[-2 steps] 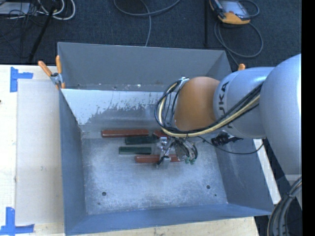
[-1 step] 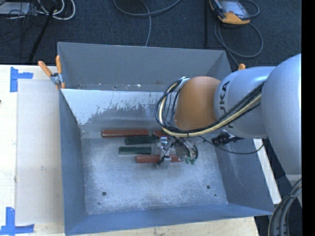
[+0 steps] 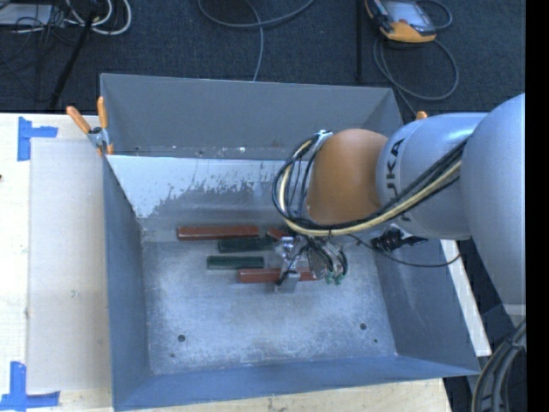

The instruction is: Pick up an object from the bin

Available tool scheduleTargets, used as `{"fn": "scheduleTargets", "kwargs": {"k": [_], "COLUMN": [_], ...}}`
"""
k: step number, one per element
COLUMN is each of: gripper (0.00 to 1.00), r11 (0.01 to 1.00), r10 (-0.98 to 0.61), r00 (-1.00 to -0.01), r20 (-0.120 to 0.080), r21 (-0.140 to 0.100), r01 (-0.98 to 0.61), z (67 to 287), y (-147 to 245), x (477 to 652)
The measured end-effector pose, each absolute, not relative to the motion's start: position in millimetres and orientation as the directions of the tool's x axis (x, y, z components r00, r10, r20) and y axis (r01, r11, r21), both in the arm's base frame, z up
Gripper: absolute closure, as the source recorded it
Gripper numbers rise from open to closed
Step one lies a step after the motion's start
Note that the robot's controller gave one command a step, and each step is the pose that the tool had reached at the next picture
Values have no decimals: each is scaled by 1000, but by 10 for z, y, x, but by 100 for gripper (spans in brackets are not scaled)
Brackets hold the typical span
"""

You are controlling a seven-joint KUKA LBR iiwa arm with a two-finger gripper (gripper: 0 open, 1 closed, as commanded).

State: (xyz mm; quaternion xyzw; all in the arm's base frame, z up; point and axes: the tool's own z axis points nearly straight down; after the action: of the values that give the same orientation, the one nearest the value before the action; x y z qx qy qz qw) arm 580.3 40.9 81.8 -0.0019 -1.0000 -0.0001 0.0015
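My gripper (image 3: 290, 275) is low in the middle of the bin, right at the right-hand ends of a small cluster of flat bars. Nearest to it lies a short reddish-brown bar (image 3: 257, 275), whose right end meets the fingertips. Just above that one a dark green bar (image 3: 235, 263) lies lengthwise, and another dark green bar (image 3: 244, 245) sits above it. A longer reddish-brown bar (image 3: 218, 231) lies furthest back, near the rear wall. The orange cover hides most of the gripper body.
The arm with its orange cover and looped cables reaches in from the right and overhangs the bin's right-centre. The bars all lie lengthwise, left to right, in the middle of the floor.
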Motion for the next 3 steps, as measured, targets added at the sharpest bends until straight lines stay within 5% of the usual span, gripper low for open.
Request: {"fn": "scheduleTargets", "kwargs": {"k": [3], "gripper": [100], "r11": [1000], "r10": [5], "r00": [-1000], "r20": [0], "r21": [1], "r01": [5], "z": [1161], "y": [410], "x": [5810]}}
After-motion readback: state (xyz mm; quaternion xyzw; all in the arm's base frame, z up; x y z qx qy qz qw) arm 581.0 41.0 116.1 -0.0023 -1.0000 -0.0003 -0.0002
